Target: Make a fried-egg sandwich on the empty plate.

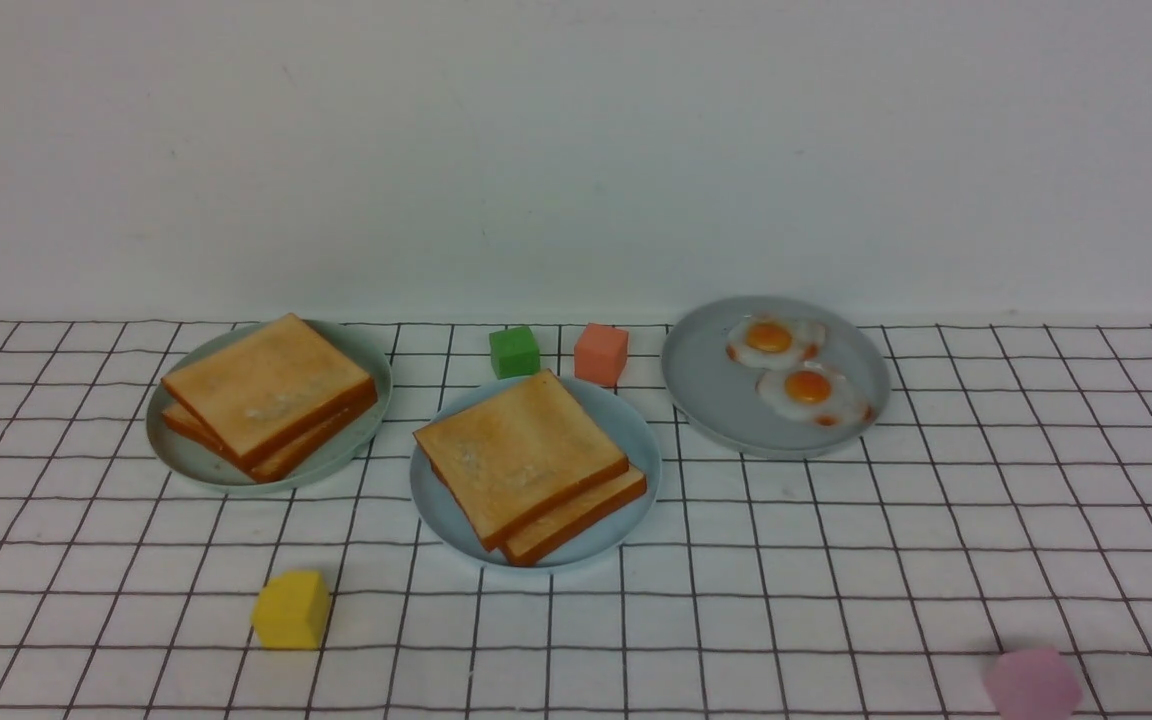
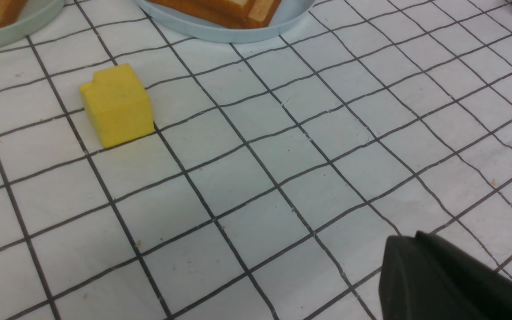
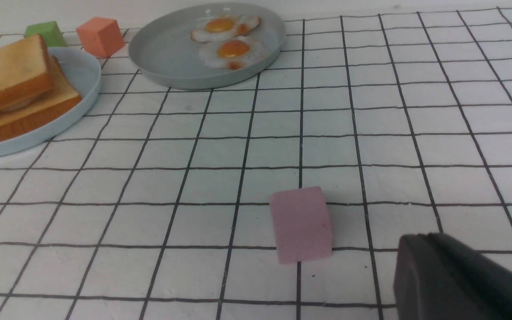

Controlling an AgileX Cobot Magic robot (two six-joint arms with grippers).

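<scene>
Sitting finished on the sky-blue plate at frame centre, the fried-egg sandwich is lying ahead of both narrowly closed, empty tools, left tool and right tool, roughly equidistant.

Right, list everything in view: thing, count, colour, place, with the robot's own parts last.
sky-blue plate: one, light blue, centre of the table
sandwich: one, two golden-brown toast slices, on the sky-blue plate; the filling barely shows
grey-green plates: two, one at the left, one at the right
toast pile: one, golden-brown, on the left plate
fried eggs: two, white with orange yolks, on the right plate
green cube: one, behind the sandwich
orange cube: one, beside the green cube
yellow cube: one, front left
pink cube: one, front right
left gripper: one, black, shut, above bare cloth
right gripper: one, black, shut, near the pink cube
</scene>
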